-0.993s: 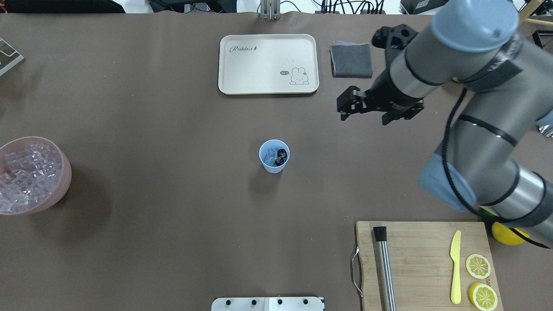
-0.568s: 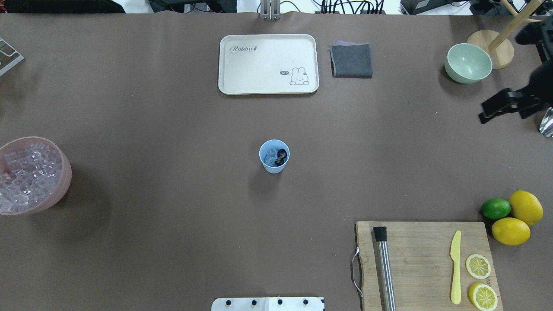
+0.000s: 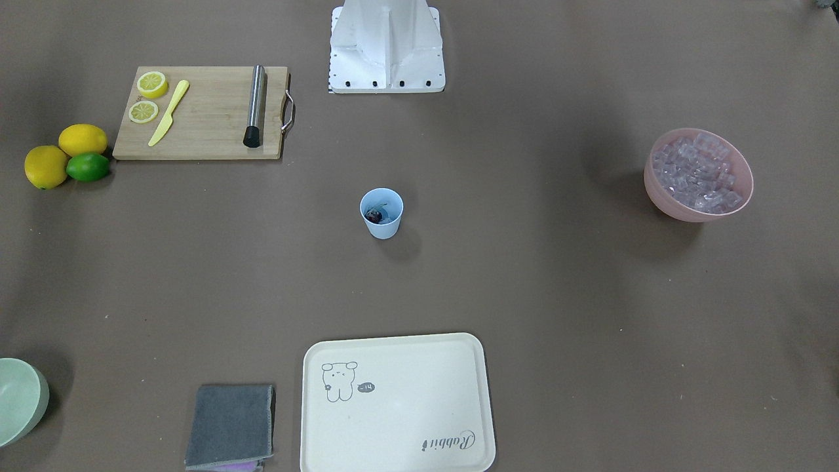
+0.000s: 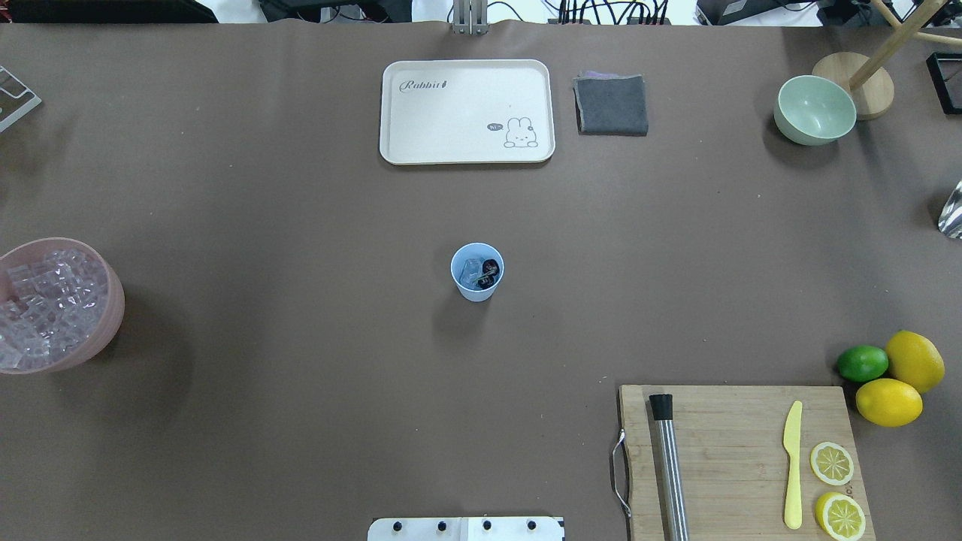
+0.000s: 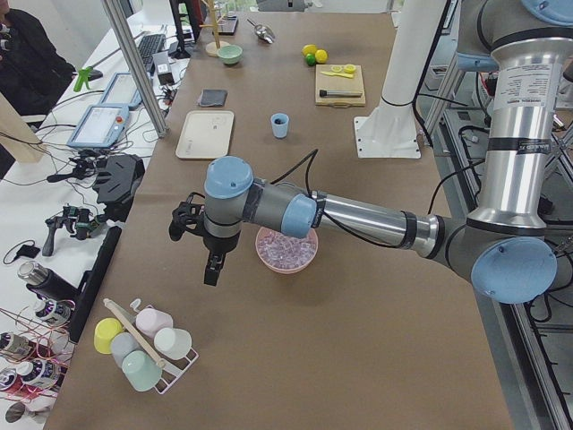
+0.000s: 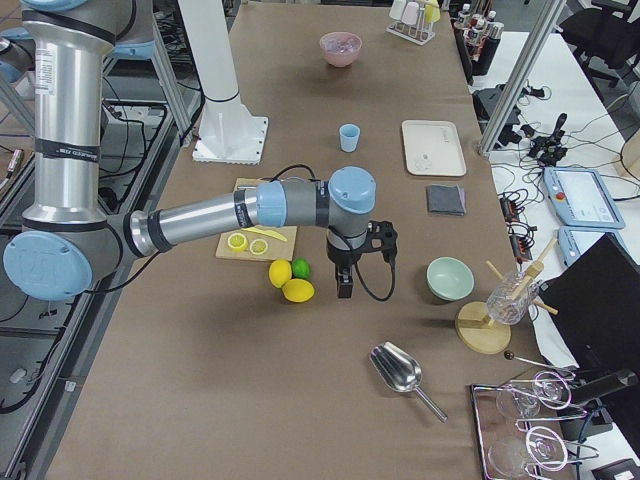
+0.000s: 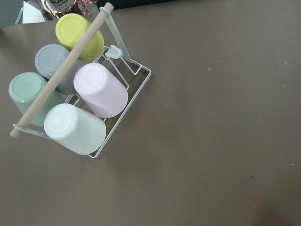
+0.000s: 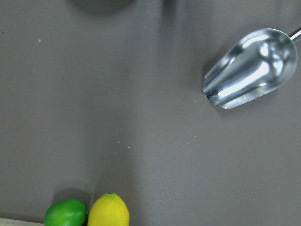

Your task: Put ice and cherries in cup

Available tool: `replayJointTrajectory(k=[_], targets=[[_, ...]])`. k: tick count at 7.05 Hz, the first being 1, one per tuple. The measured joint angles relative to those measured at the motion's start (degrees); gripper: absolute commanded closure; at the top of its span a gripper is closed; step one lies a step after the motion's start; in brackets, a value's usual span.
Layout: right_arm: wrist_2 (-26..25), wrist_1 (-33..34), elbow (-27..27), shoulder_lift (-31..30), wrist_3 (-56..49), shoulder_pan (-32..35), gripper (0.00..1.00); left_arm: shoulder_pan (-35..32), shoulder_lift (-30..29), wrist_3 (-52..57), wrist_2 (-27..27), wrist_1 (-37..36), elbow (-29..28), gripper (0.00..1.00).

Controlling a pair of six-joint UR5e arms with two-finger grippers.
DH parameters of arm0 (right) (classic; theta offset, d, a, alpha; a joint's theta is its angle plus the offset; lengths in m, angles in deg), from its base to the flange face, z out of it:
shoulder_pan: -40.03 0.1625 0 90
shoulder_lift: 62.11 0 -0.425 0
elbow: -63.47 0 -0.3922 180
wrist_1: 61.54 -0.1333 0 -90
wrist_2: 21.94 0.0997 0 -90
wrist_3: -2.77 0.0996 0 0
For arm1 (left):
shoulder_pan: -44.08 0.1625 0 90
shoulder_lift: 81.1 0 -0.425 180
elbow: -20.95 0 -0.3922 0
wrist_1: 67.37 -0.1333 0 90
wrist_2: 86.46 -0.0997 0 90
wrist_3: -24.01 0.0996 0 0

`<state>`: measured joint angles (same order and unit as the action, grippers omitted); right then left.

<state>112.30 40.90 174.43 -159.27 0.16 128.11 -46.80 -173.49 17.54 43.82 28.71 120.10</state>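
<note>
The light blue cup (image 4: 477, 272) stands upright at the table's middle and also shows in the front view (image 3: 381, 213). Inside it lie a clear ice cube (image 4: 470, 272) and the dark cherries (image 4: 490, 268). More ice (image 4: 46, 304) fills the pink bowl (image 4: 113, 300) at the left edge. My left gripper (image 5: 213, 265) hangs beyond the pink bowl, over bare table beside a cup rack. My right gripper (image 6: 344, 285) hangs near the lemons, far from the cup. Both show only in the side views, so I cannot tell whether they are open or shut.
A cream tray (image 4: 467, 111) and a grey cloth (image 4: 611, 104) lie at the far side, a pale green bowl (image 4: 815, 110) at the far right. A cutting board (image 4: 740, 458) holds a knife, lemon slices and a metal tube. Lemons and a lime (image 4: 862, 363) lie beside it. A metal scoop (image 8: 249, 68) lies near the right gripper.
My right arm has drawn back from over the table's right half, moved right and left the overhead view. The cup and its contents have not moved.
</note>
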Motion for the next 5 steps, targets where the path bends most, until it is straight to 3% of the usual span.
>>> replayJointTrajectory(k=[2, 5], targets=[[-0.5, 0.0, -1.9, -1.9, -4.9, 4.4, 0.00, 0.2, 0.5, -0.1, 0.1, 0.0, -0.6, 0.02], [-0.9, -0.6, -4.7, -1.9, -5.5, 5.3, 0.00, 0.5, 1.8, -0.1, 0.2, 1.1, -1.5, 0.02]])
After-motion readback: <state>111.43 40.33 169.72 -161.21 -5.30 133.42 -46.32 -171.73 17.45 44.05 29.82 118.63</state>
